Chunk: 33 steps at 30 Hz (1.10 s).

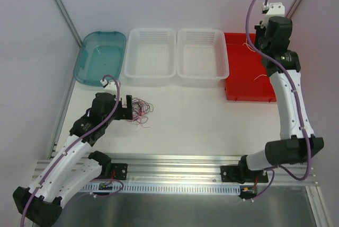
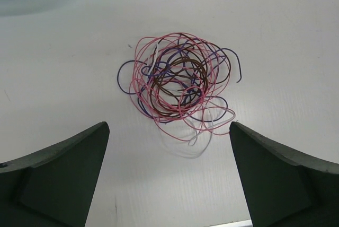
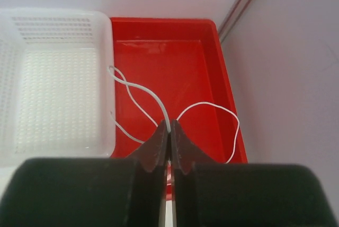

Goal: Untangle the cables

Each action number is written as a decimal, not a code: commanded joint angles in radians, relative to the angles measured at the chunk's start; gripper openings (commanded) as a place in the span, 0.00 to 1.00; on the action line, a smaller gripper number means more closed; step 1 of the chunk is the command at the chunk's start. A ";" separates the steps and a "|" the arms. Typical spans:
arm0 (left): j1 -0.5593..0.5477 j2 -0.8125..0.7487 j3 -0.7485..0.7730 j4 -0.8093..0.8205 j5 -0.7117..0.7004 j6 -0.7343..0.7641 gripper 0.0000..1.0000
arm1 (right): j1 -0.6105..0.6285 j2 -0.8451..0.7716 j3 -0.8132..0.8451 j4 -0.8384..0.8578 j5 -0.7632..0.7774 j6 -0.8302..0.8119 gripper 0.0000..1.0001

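A tangle of thin cables [image 1: 141,109], pink, brown, purple and white, lies on the white table just right of my left gripper [image 1: 127,108]. In the left wrist view the tangle [image 2: 177,86] sits ahead of the left gripper [image 2: 168,129], whose jaws stand wide open and empty on either side. My right gripper [image 1: 264,25] is at the far right over the red bin [image 1: 238,86]. It is shut [image 3: 169,126] on a white cable [image 3: 142,90], whose loops spread left and right above the red bin [image 3: 159,31].
Two white perforated baskets [image 1: 151,57] [image 1: 202,54] stand side by side at the back, left of the red bin. A teal tray [image 1: 100,57] lies at the back left. A metal rail [image 1: 180,163] runs along the near table edge.
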<state>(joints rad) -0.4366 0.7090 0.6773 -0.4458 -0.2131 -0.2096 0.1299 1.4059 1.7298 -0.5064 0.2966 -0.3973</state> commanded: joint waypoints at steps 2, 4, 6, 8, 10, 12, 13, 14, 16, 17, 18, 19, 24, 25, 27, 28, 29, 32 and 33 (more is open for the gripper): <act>0.009 -0.002 -0.001 0.044 -0.060 0.038 0.99 | -0.108 0.146 0.004 0.109 -0.048 0.090 0.01; 0.010 0.001 -0.004 0.045 -0.055 0.038 0.99 | -0.127 0.235 0.005 0.115 -0.044 0.115 0.01; 0.010 0.004 -0.002 0.045 -0.055 0.039 0.99 | -0.131 0.298 0.007 0.118 -0.014 0.130 0.04; 0.009 0.007 -0.002 0.045 -0.054 0.039 0.99 | -0.154 0.379 0.026 0.106 -0.019 0.141 0.16; 0.009 0.009 -0.002 0.044 -0.049 0.041 0.99 | -0.154 0.439 0.059 0.059 -0.024 0.147 0.34; 0.010 0.014 -0.001 0.045 -0.046 0.042 0.99 | -0.153 0.452 0.088 0.022 -0.039 0.161 0.62; 0.009 0.012 -0.002 0.044 -0.045 0.041 0.99 | -0.153 0.433 0.086 0.019 -0.045 0.185 0.68; 0.009 0.014 -0.004 0.044 -0.045 0.041 0.99 | -0.153 0.417 0.077 0.020 -0.063 0.195 0.76; 0.010 0.015 -0.002 0.044 -0.039 0.039 0.99 | -0.147 0.375 0.037 0.028 -0.080 0.218 0.80; 0.010 0.018 -0.004 0.045 -0.037 0.038 0.99 | -0.144 0.323 0.022 0.026 -0.095 0.231 0.87; 0.010 0.021 -0.004 0.044 -0.029 0.036 0.99 | -0.132 0.299 -0.011 0.026 -0.109 0.233 0.91; 0.009 0.030 -0.002 0.044 -0.025 0.033 0.99 | -0.131 0.268 -0.033 0.023 -0.122 0.233 0.94; 0.010 0.067 0.001 0.044 0.007 0.010 0.99 | -0.029 0.060 -0.186 0.005 -0.238 0.287 0.98; 0.009 0.082 0.001 0.044 0.017 0.004 0.99 | -0.012 0.032 -0.249 0.009 -0.253 0.299 0.98; 0.009 0.098 0.004 0.044 0.027 -0.011 0.99 | 0.043 -0.055 -0.321 0.025 -0.289 0.336 0.99; 0.009 0.112 0.007 0.044 0.032 -0.019 0.99 | 0.066 -0.086 -0.352 0.032 -0.287 0.345 0.99; 0.009 0.118 0.007 0.044 0.044 -0.036 0.99 | 0.089 -0.111 -0.421 0.038 -0.325 0.353 0.99; 0.010 0.142 0.010 0.045 0.096 -0.068 0.97 | 0.183 -0.198 -0.533 0.060 -0.362 0.391 0.99; 0.010 0.150 0.010 0.044 0.113 -0.079 0.94 | 0.224 -0.221 -0.564 0.072 -0.373 0.393 0.99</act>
<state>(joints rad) -0.4366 0.8452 0.6758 -0.4244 -0.1703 -0.2394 0.2871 1.2289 1.2530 -0.4637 0.0013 -0.0662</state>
